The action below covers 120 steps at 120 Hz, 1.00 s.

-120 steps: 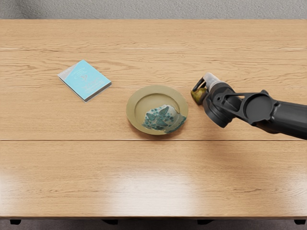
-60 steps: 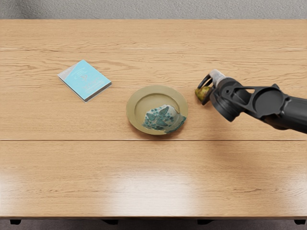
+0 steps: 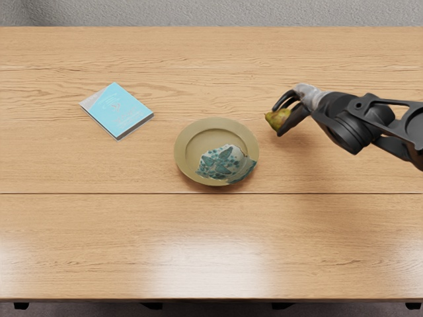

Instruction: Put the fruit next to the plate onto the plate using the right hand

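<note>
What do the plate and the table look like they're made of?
Plate: probably glazed ceramic, dull olive with a soft sheen and a teal patterned patch inside. Table: wood or wood-look boards, going by the grain lines, with a satin finish that glares pale near the front edge.

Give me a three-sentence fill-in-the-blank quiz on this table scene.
1. The fruit is held by the ____ robot hand.
2. The fruit is not yet on the ____.
3. The booklet on the wooden table is ____.
Missing words: right; plate; blue.
</note>
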Motion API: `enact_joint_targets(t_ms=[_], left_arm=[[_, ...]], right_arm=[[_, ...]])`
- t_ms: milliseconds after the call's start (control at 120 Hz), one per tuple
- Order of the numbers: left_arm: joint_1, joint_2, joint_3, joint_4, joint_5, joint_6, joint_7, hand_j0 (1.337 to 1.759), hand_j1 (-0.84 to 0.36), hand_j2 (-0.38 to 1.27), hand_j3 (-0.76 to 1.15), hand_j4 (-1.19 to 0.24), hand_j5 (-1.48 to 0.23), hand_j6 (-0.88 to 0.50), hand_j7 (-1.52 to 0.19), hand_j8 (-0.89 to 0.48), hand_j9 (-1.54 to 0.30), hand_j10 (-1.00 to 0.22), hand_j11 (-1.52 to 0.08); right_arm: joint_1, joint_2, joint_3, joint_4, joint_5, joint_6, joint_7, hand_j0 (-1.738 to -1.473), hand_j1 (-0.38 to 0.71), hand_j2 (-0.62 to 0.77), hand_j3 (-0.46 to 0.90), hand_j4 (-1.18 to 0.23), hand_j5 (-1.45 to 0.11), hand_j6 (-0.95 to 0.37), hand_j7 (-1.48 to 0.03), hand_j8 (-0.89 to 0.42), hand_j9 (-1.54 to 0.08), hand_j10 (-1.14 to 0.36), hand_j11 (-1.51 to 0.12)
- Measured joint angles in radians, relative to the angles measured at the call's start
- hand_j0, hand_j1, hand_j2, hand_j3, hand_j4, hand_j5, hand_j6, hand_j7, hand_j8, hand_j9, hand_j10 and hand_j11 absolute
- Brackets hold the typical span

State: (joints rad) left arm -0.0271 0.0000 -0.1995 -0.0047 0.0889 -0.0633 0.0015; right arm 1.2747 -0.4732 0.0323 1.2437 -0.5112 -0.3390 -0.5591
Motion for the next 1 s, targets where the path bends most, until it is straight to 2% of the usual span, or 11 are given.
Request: enact_joint_targets(t_ms=[233, 433, 608, 842, 1000], left_arm=[[0.001, 0.0, 0.0, 0.0, 0.0, 0.0, 0.0, 1.658, 0.32, 0.0, 0.0, -0.02, -0.03, -0.02, -0.03, -0.02, -0.03, -0.02, -0.03], [0.001, 0.0, 0.0, 0.0, 0.0, 0.0, 0.0, 1.658, 0.32, 0.0, 0.0, -0.02, -0.03, -0.02, -0.03, -0.02, -0.03, -0.02, -0.03], [0.001, 0.0, 0.0, 0.0, 0.0, 0.0, 0.0, 1.658, 0.32, 0.0, 0.0, -0.02, -0.03, -0.02, -0.03, -0.02, -0.03, -0.02, -0.03], [0.0, 0.0, 0.0, 0.0, 0.0, 0.0, 0.0, 1.658, 0.32, 0.0, 0.0, -0.02, -0.03, -0.02, -0.03, -0.02, -0.03, -0.02, -0.03], [0.001, 0.0, 0.0, 0.0, 0.0, 0.0, 0.0, 1.658, 0.32, 0.0, 0.0, -0.02, -0.03, -0.02, -0.03, -0.02, -0.03, -0.02, -0.03]], right_arm=[[-0.001, -0.037, 0.035, 0.153, 0.003, 0.007, 0.0, -1.658, 0.32, 0.36, 0.0, -0.73, -1.03, -0.34, -0.98, -0.34, -1.02, -0.66, -1.03], [-0.004, -0.017, 0.038, 0.197, 0.001, 0.014, 0.0, -1.658, 0.34, 0.38, 0.0, -0.73, -1.04, -0.33, -0.99, -0.33, -1.02, -0.66, -1.03], [-0.007, 0.053, 0.035, 0.175, -0.01, 0.013, 0.001, -1.657, 0.32, 0.36, 0.0, -0.73, -1.03, -0.34, -0.99, -0.35, -1.02, -0.67, -1.04], [-0.013, 0.174, 0.023, 0.077, -0.032, 0.014, 0.001, -1.657, 0.3, 0.33, 0.0, -0.73, -1.01, -0.36, -0.98, -0.37, -1.02, -0.69, -1.03], [-0.014, 0.21, 0.014, 0.048, -0.036, 0.013, 0.001, -1.658, 0.27, 0.23, 0.0, -0.67, -0.91, -0.39, -0.89, -0.39, -0.92, -0.67, -0.93]])
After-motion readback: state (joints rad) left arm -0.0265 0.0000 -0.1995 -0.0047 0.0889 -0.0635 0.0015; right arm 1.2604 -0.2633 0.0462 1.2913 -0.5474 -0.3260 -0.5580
